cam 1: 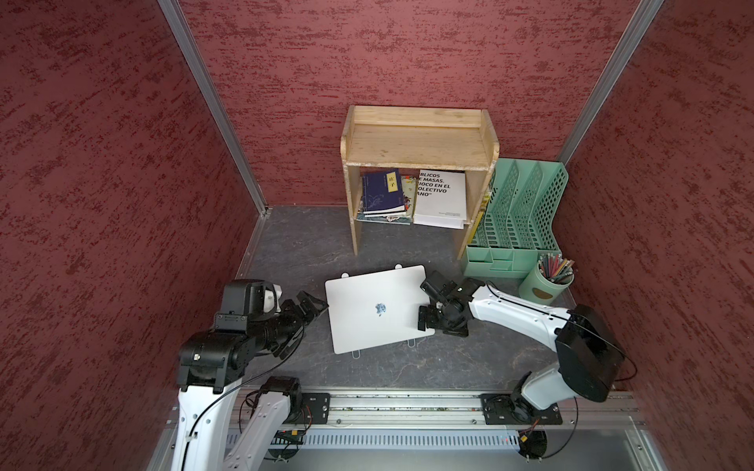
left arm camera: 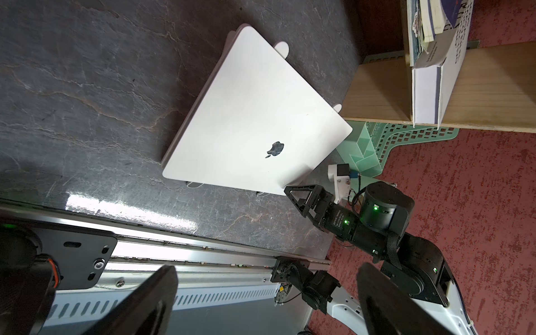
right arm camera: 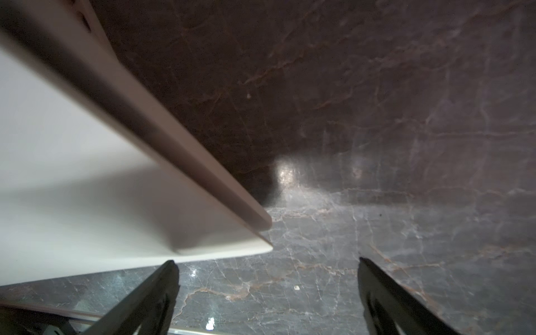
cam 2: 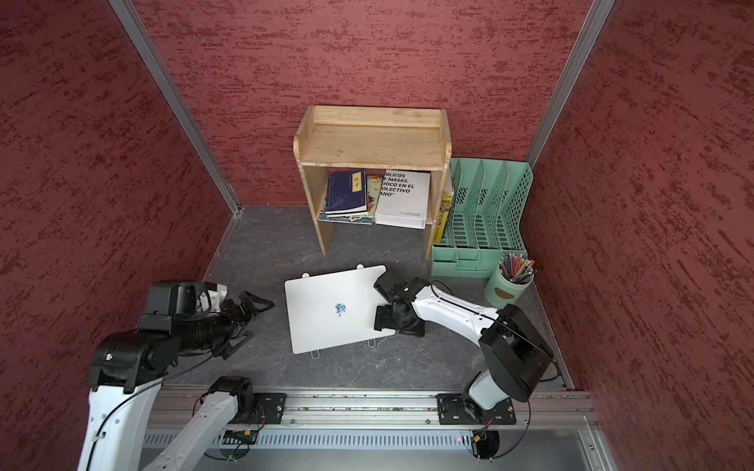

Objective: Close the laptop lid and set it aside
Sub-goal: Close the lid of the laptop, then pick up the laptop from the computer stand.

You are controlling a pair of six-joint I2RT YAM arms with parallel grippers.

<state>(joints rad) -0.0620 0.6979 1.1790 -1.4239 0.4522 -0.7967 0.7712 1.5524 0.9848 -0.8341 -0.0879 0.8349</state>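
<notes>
The laptop lies in the middle of the dark table, its lid flat down with the apple logo facing up. Small white stand tabs and wire feet stick out from under it. My left gripper hangs open just off the laptop's left edge, holding nothing. My right gripper stands open at the laptop's right edge, its fingers straddling that side. In the right wrist view the laptop's corner floats above the table close to one finger.
A wooden shelf with books, including a white book, stands at the back. A green file rack and a green pencil cup stand at the back right. Red walls enclose three sides. A metal rail runs along the front.
</notes>
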